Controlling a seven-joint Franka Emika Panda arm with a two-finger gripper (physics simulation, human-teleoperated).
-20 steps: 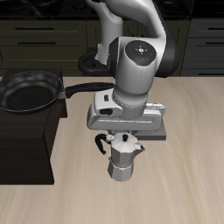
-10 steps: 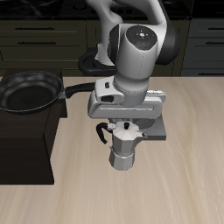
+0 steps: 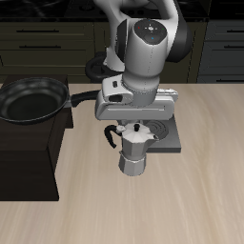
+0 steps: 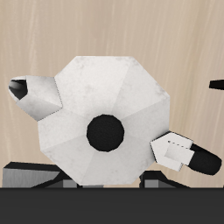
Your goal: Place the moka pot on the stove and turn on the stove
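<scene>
Above the table's point(image 3: 191, 205) bare wood, near the stove's point(image 3: 170, 136) front edge, the gripper point(image 3: 136, 127) hangs directly over the pot point(image 3: 134, 152), fingers clamped on its upper body just below the black lid knob point(image 4: 106, 133). From the wrist, the octagonal lid fills the view, with one fingertip point(image 4: 26, 91) pressed to a facet and the opposite one point(image 4: 178, 150) against the far side; the stove shows only as a grey piece at the lower left. From outside, the pot appears raised, though whether its base has fully left the wood cannot be told. The pot hides the left part of the burner, and the stove's knob is not visible. A black pan point(image 3: 33, 99) rests on a dark cabinet point(image 3: 29, 162) well apart, its handle reaching toward the arm. Risks, as judged: the grip lies on smooth slanted facets, so the pot may slip or twist if carried fast; kept low, its base may catch the stove's raised edge and tip; set off-centre, it may sit half off the burner. The later reach for the hidden knob could nudge the pot.
</scene>
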